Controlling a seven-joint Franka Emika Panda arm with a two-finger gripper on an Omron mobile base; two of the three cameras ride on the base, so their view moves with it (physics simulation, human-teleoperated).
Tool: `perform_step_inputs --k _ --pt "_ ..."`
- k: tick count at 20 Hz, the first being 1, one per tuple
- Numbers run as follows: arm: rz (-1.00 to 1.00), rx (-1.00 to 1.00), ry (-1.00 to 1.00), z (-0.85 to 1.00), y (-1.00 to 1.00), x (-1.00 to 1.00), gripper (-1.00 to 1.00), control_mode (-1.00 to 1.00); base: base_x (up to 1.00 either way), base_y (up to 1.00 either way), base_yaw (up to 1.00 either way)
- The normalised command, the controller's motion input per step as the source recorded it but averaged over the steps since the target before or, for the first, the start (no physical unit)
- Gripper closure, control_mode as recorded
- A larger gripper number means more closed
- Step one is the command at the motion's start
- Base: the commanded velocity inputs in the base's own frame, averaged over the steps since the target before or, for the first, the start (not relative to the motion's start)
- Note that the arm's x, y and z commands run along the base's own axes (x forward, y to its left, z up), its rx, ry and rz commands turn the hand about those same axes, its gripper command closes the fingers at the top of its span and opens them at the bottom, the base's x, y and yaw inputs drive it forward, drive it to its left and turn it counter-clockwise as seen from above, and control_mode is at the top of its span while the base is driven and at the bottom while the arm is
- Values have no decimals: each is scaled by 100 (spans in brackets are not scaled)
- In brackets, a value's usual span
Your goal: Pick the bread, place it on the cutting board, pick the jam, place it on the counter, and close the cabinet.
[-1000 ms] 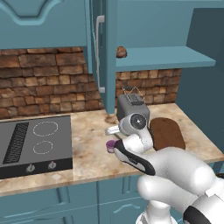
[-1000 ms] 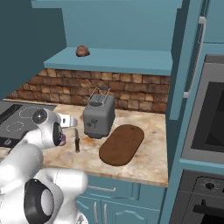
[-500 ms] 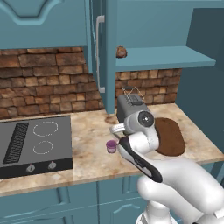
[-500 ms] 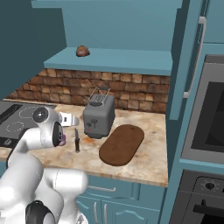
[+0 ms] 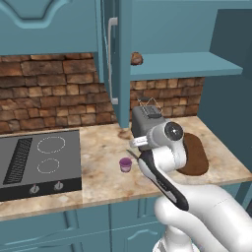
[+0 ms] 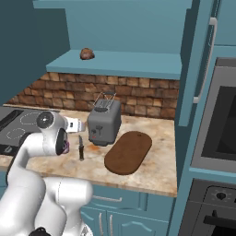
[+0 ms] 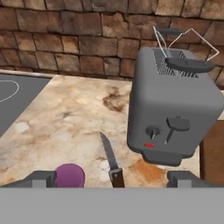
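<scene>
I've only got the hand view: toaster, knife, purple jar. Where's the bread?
Observer: The bread sits on the shelf above the toaster.
Operator: Is the cabinet door open?
Observer: Yes, the door stands open, to the left of the shelf in the left base view.
Operator: Anything on the board?
Observer: No, the board is bare and lies to the right of the toaster in the right base view.
</scene>
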Motion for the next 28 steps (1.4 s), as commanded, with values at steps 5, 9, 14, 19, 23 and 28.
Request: perform_step_inputs --k 5,9,14,19,23,28 --pt "0 2 -1 20 -19 -11 -100 -100 0 0 0" --pt "0 1 -1 24 -14 -9 -100 -100 0 0 0" --pt "0 0 -1 20 -8 -12 -100 -100 0 0 0" --pt "0 0 -1 23 -5 -17 -100 -100 0 0 0" --pt "0 0 -3 28 -7 -16 -100 -100 0 0 0" --pt "0 0 -3 30 -7 -15 -100 -100 0 0 0"
